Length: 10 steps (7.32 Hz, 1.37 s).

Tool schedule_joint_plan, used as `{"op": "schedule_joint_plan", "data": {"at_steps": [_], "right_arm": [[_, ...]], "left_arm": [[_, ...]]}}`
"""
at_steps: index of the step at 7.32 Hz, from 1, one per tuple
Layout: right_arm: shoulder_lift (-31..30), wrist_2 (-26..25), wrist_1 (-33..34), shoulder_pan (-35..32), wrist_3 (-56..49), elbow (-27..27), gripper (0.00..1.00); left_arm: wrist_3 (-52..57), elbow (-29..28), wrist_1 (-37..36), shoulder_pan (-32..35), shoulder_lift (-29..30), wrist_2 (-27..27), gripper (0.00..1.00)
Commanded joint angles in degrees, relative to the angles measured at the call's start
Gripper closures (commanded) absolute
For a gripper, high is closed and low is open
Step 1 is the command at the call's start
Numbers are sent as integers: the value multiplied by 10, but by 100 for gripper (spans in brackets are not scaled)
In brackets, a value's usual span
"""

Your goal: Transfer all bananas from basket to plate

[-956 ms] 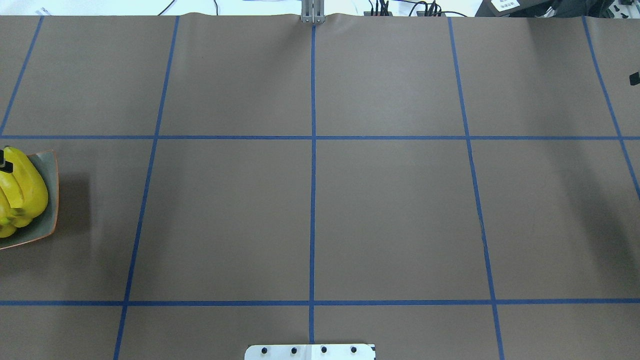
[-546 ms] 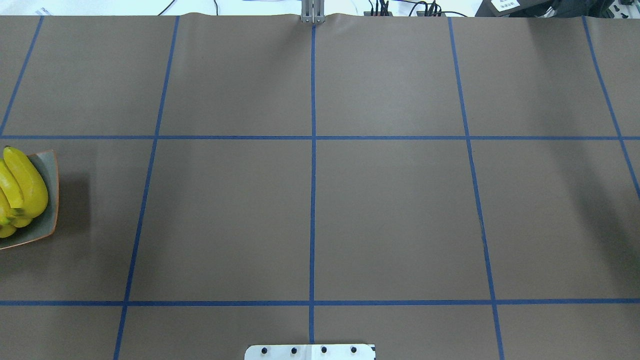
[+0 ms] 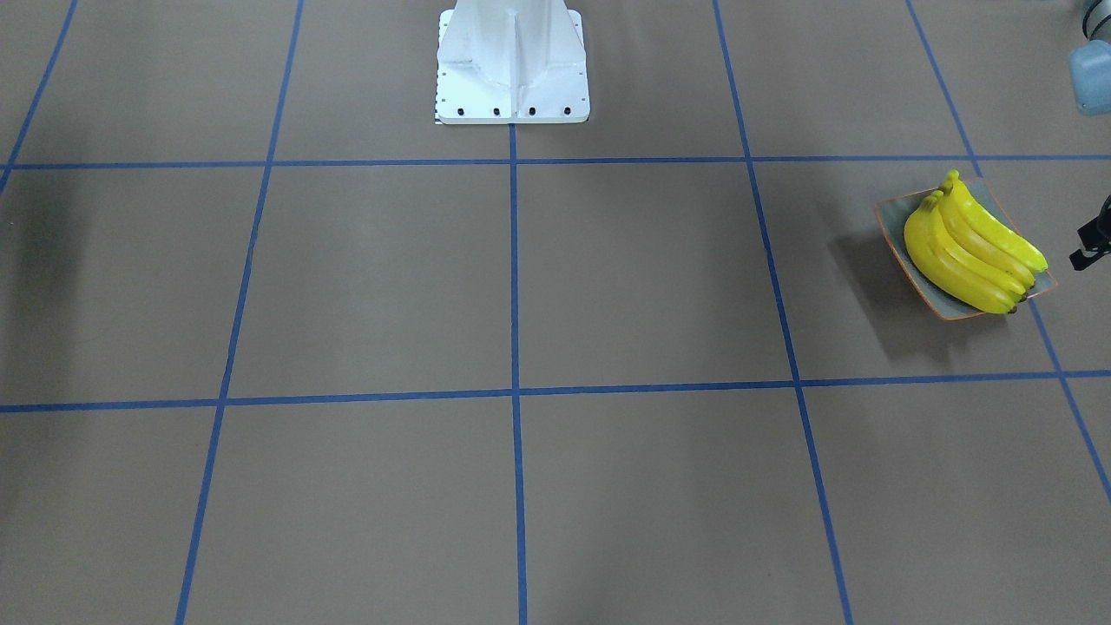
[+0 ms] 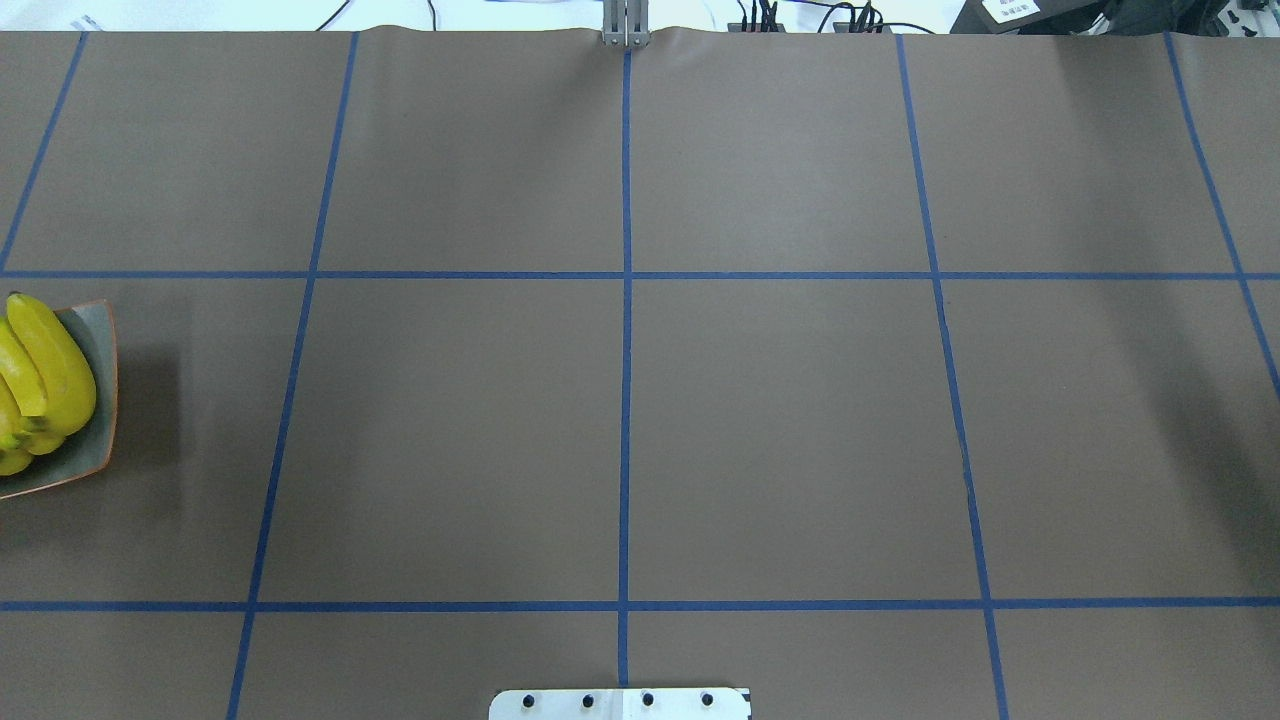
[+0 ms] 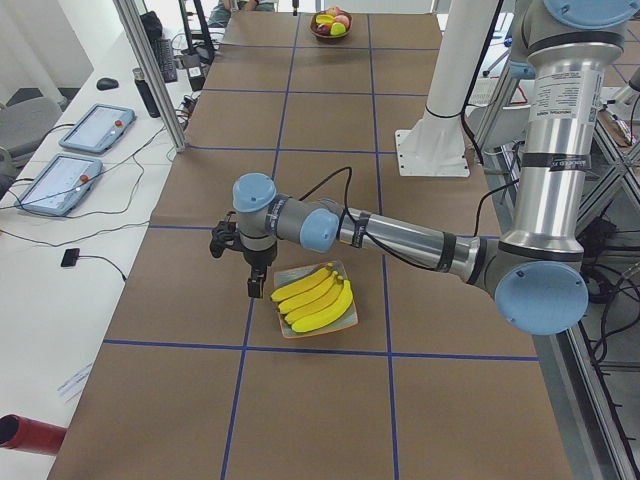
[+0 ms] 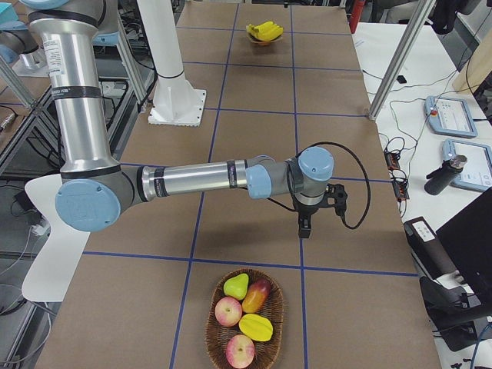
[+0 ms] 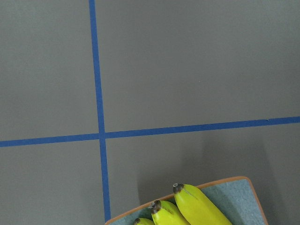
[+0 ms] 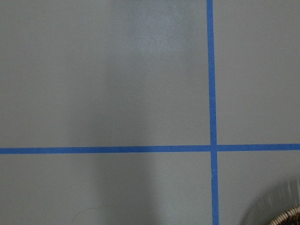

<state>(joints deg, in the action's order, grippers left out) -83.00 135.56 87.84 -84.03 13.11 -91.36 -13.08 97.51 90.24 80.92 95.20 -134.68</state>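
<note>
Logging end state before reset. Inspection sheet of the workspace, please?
surface: brown paper with a blue tape grid, lying flat.
job's things: bananas lie side by side on the plate; the basket holds a pear and other fruit, no banana seen in it.
clutter: nothing seen.
grippers: left end effector hangs beside the plate; right end effector hangs over bare paper near the basket; neither touches a job thing; open or shut cannot be told.
cables: a black cable loops at the right wrist, another at the left wrist.
surroundings: tablets on a side bench; white pedestal.
</note>
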Motion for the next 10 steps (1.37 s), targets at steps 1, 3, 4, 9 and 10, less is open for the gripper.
{"op": "schedule_joint_plan", "data": {"at_steps": [1, 3, 4, 9, 10], "right_arm": [[1, 10, 11, 1, -4, -3, 0], [1, 32, 10, 1, -4, -4, 0], [0, 33, 10, 1, -4, -9, 0], [-7, 37, 10, 2, -3, -9, 0], [-10, 38, 8, 2, -4, -9, 0]], "left_arm": [[4, -35, -29, 23, 11, -59, 0], [5, -57, -25, 50, 10, -62, 0], [3, -58, -25, 50, 8, -59, 0], [4, -58, -17, 50, 7, -59, 0], [3, -58, -17, 50, 10, -59, 0]]}}
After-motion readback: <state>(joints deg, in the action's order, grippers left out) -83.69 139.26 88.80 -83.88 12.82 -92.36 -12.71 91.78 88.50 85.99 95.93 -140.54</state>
